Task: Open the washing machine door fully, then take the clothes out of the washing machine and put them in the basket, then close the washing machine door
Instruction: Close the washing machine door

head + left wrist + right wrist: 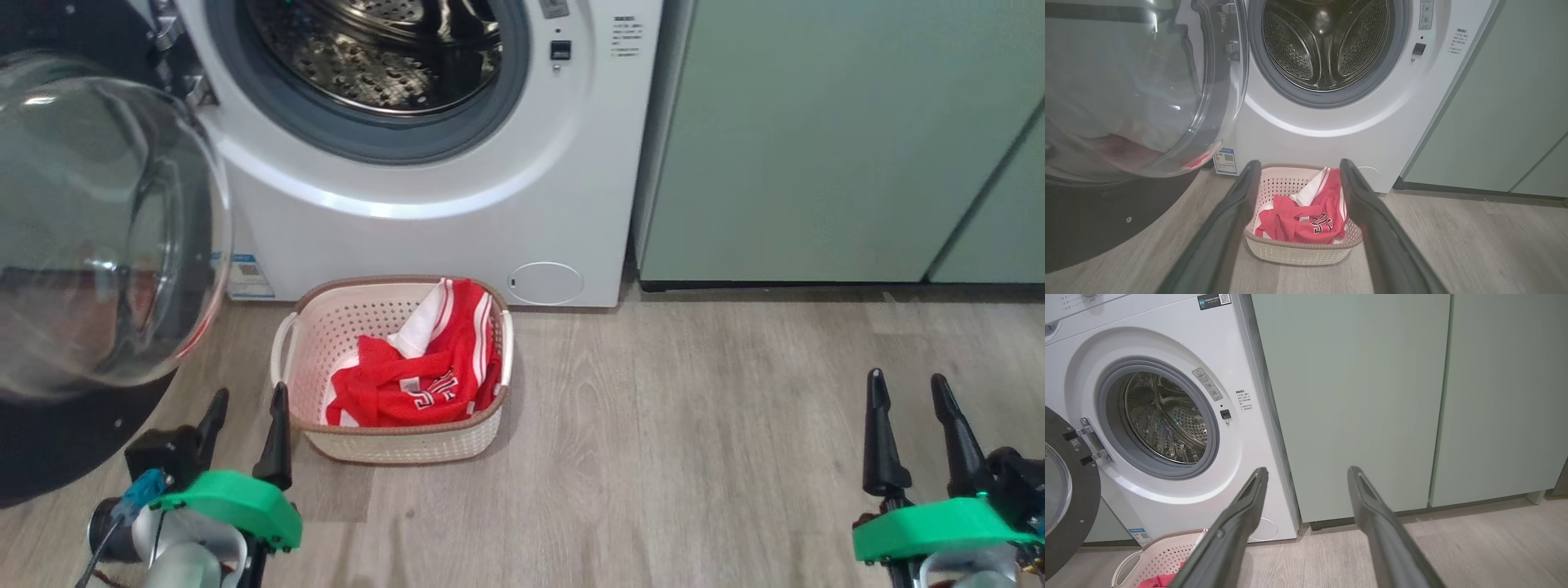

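Note:
The white washing machine (pixel 424 220) stands with its steel drum bare inside. Its door (pixel 90 237) hangs swung wide to the left, glass bowl bulging toward me; the same door (pixel 1135 90) looms at the left of the left wrist view. On the floor in front sits the cream basket (pixel 408 445), and the red clothes (pixel 416 376) lie in it. My left gripper (pixel 249 416) is open, just left of the basket's near corner, holding nothing. Over bare floor at the lower right, my right gripper (pixel 910 400) is open and empty too.
Pale green cabinets (pixel 841 139) stand right of the machine. Wood-look floor (pixel 694 441) stretches between the basket and my right gripper. The door's black rim (pixel 49 441) reaches low at the left, close to my left arm.

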Motion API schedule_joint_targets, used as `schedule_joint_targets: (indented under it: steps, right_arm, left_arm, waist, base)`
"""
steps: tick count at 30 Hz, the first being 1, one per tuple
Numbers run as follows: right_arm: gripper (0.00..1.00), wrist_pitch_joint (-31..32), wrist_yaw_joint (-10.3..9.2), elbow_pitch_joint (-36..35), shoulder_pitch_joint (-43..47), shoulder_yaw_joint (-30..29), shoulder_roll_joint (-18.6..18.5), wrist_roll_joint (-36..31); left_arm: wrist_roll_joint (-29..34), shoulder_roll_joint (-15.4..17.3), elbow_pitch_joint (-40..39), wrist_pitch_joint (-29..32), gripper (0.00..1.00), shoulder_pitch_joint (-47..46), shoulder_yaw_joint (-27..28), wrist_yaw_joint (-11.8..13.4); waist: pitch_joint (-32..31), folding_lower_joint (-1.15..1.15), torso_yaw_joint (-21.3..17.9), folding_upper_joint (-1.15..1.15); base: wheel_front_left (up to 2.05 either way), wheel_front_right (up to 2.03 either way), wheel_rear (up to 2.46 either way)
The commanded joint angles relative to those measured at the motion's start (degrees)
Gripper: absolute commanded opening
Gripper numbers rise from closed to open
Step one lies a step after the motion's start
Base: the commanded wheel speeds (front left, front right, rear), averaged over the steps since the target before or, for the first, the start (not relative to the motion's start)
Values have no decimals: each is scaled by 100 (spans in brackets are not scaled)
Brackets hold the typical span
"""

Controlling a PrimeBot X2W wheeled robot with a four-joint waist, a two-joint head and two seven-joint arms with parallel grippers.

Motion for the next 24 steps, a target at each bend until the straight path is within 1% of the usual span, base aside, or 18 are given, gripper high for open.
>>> schedule_joint_targets:
  steps: [1, 8, 17, 18, 24]
  right_arm:
    - [100, -36, -4, -202, -51, 103, -15, 41]
    - [100, -36, -4, -210, -29, 105, -10, 67]
    - [100, -36, -4, -208, -97, 121, -7, 145]
    - [100, -36, -4, -208, -97, 121, -7, 145]
    - [100, -36, -4, -206, -123, 96, -7, 201]
  left_arm:
    - [64, 81, -181, -55, 100, -277, 214, -21]
    - [147, 14, -181, -55, 100, -408, 249, -7]
    - [164, 6, -227, -55, 100, -478, 262, -23]
    - [164, 6, -227, -55, 100, -478, 262, -23]
    - [185, -8, -247, -55, 100, -518, 343, -27]
  waist:
    - [-1, 0, 124, 0]
    - [12, 0, 708, 0]
    - [59, 0, 1694, 0]
    - [59, 0, 1694, 0]
    - [69, 0, 2426, 0]
  base:
    - [0, 0, 0]
    - [0, 0, 0]
    - [0, 0, 0]
    - [0, 0, 0]
    - [0, 0, 0]
